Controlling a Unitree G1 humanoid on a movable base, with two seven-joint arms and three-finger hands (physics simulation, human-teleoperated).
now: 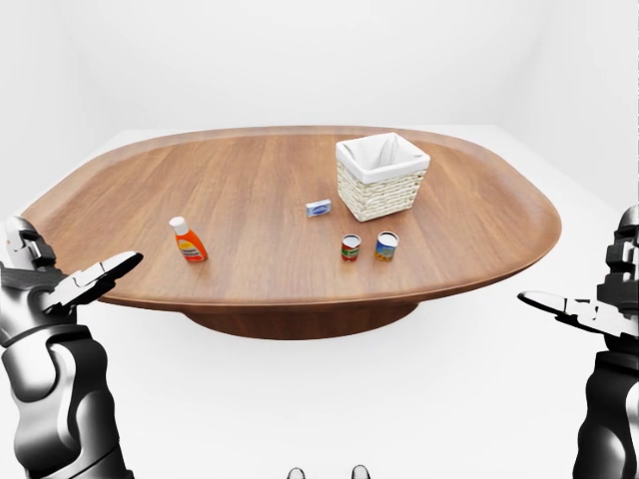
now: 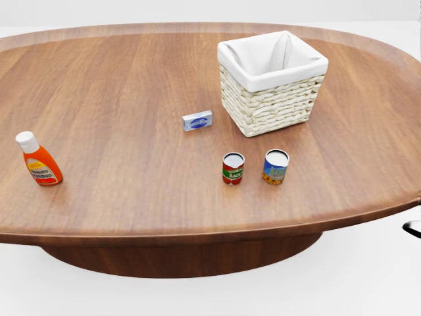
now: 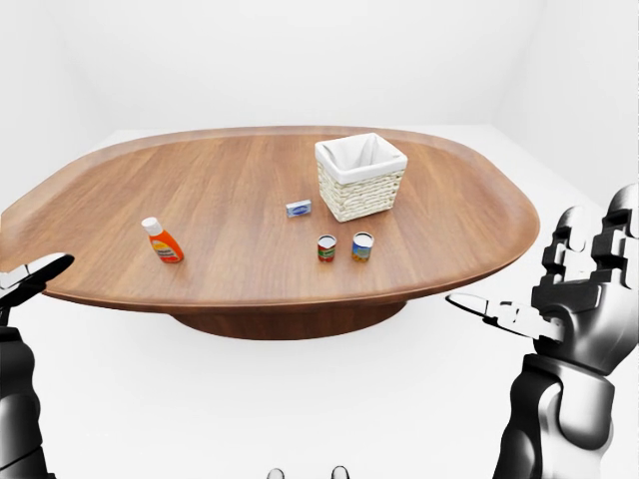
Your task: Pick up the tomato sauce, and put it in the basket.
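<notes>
Flanking table (image 2: 131,227) edge: L hand (image 1: 60,289), R hand (image 3: 559,309) splayed, off-surface.

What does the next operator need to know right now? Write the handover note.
Left hand: open, empty, off the table's left edge.
Right hand: open, empty, off the right edge.
Tomato sauce can: upright on the table, left of the blue can, below the basket in the head view.
Done: nothing; sauce untouched.
Left: reach, grasp the can, drop it in the basket.
</notes>
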